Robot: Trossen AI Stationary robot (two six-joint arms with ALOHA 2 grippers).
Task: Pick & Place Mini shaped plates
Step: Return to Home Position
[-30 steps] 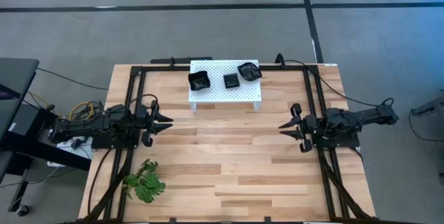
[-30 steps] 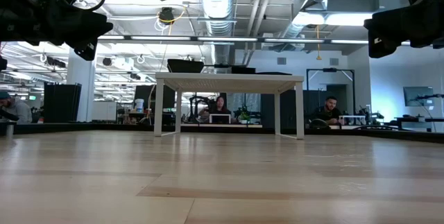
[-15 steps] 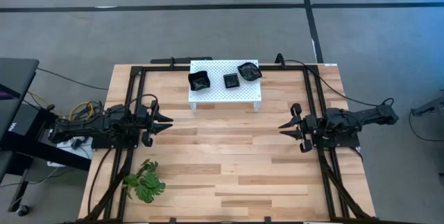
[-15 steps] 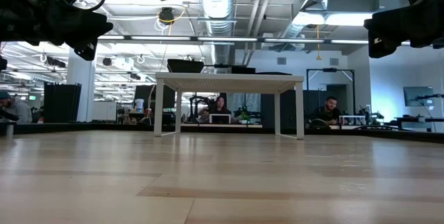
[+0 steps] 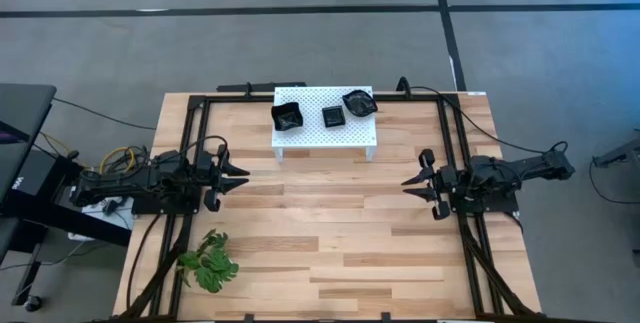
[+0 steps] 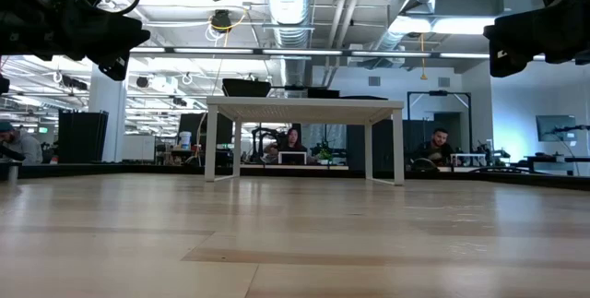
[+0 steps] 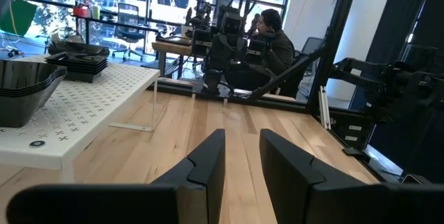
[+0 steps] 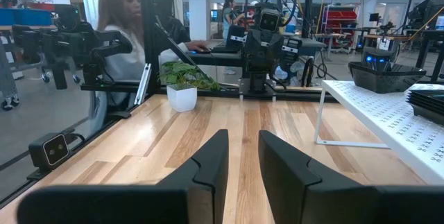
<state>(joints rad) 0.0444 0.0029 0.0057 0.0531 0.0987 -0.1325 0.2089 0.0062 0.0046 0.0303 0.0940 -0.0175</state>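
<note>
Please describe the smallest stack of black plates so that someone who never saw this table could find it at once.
Find the white perforated platform at the far end of the wooden table. Three stacks of black plates stand on it in a row; take the middle stack. It is small and neatly square, while its neighbours are wider with wavy rims.

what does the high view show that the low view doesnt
Only the high view: the green plant sprig on the wooden table on the left arm's side, the left pincer and right pincer, both open and empty at the table's sides, and the mini shaped plates as three separate stacks seen from above.

Only the low view: seated people in the room behind, and the ceiling ducts.

Both: the white platform on its legs, with dark plates on top.
</note>
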